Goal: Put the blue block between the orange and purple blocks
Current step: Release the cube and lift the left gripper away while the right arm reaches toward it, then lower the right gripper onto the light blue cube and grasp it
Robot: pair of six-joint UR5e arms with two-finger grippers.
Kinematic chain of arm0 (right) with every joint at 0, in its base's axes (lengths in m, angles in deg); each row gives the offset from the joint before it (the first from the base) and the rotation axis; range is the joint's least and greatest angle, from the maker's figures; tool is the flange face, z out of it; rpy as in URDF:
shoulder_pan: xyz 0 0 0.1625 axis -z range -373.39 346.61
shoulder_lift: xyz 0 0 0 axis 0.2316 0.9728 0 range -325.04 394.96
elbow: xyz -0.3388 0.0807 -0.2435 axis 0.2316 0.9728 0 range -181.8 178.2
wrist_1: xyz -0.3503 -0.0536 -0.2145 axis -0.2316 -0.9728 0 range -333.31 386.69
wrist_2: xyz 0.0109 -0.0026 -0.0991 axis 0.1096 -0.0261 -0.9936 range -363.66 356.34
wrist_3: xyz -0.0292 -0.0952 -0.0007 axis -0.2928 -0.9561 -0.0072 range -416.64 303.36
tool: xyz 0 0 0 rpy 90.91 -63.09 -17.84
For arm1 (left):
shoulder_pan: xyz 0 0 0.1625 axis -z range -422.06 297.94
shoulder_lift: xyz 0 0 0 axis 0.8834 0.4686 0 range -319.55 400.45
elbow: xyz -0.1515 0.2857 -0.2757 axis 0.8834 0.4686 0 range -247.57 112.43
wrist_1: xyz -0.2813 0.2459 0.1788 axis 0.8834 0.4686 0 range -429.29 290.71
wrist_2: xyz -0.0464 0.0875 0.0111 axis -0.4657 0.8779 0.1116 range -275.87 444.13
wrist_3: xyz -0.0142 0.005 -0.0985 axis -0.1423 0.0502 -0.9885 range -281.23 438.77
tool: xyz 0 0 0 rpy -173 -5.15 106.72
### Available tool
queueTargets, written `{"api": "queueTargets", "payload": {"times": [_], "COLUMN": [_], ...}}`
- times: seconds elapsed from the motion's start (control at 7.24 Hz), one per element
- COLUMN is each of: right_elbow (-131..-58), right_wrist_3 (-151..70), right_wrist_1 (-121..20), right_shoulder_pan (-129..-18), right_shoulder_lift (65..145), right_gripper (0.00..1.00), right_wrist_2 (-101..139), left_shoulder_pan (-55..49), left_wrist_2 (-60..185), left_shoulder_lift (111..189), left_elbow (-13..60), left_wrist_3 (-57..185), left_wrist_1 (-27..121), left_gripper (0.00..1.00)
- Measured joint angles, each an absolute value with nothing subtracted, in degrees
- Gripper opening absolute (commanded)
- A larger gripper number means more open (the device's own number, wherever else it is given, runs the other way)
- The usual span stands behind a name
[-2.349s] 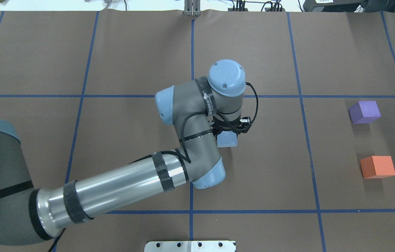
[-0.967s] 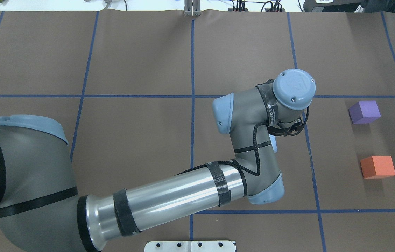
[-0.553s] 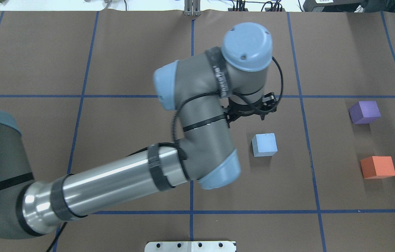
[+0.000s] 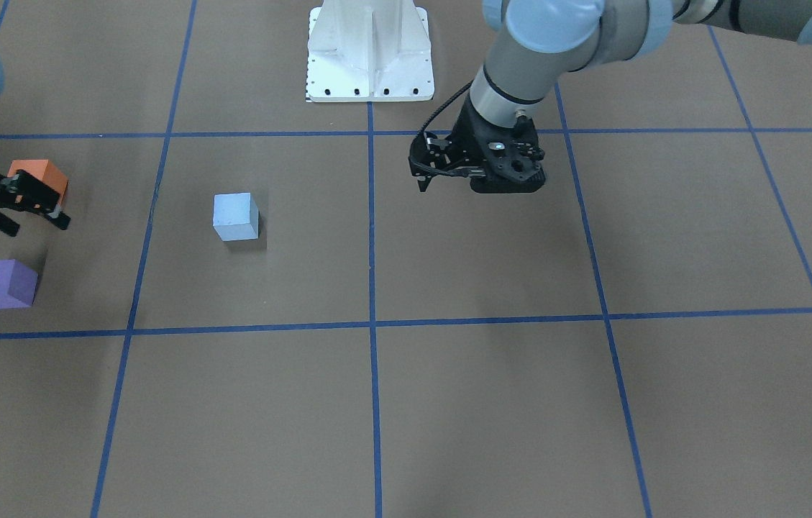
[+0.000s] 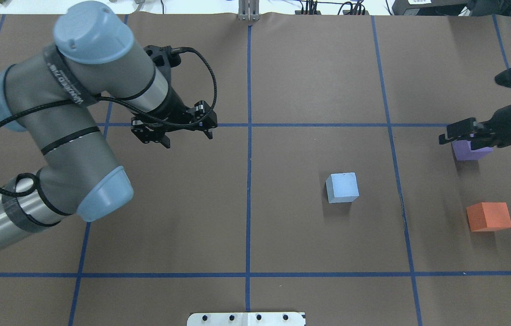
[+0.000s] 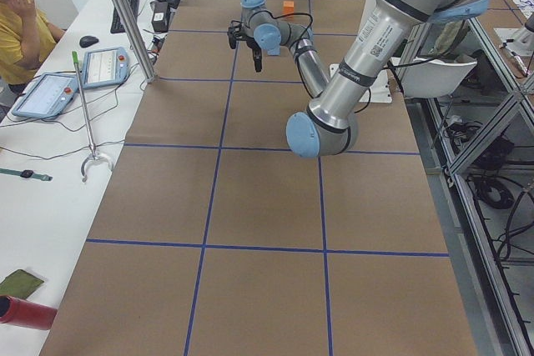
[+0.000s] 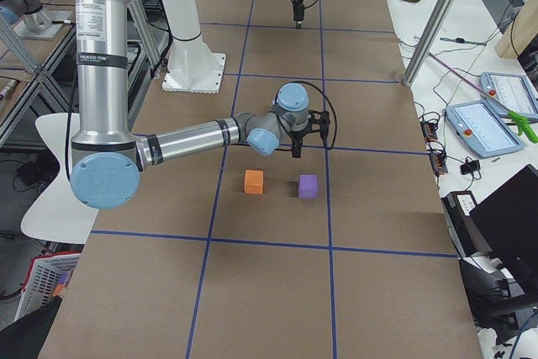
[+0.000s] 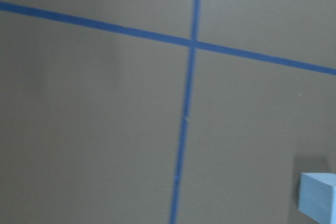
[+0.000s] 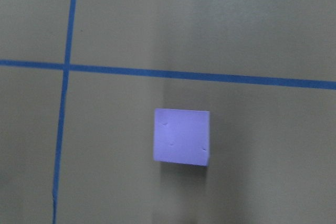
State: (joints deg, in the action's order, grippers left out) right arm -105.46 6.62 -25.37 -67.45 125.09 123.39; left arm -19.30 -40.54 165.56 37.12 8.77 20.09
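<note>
The blue block stands alone on the brown table, right of centre; it also shows in the front view and at the corner of the left wrist view. The purple block and the orange block stand apart at the far right, with a gap between them. My left gripper is open and empty, far to the left of the blue block. My right gripper is open and empty, hovering over the purple block and partly hiding it from overhead.
Blue tape lines divide the table into squares. The white robot base plate sits at the near edge. An operator sits at a side desk beyond the table's far edge.
My left gripper carried the blue block to the right, let it go, and drew back far to the left. My right gripper has come in from the right over the purple block.
</note>
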Motion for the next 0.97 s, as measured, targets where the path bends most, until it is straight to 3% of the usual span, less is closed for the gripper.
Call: {"api": "queueTargets", "payload": {"times": [0.55, 0.97], "right_elbow": [-108.52, -109.31], "right_wrist_3": [14.67, 13.34], "right_wrist_1": [-42.62, -47.01], "right_shoulder_pan": [-50.61, -46.51], "right_shoulder_lift": [112.07, 110.62], "right_gripper": [0.98, 0.98], "right_wrist_2": [110.88, 105.49], "left_shoulder_pan": [-17.44, -17.41], "left_wrist_2": [-41.91, -41.98], "left_shoulder_lift": [159.53, 159.39], "left_elbow": [36.26, 34.7], "left_wrist_3": [13.83, 13.96], "left_wrist_1": [22.07, 22.42], "left_gripper": [1.0, 1.0]}}
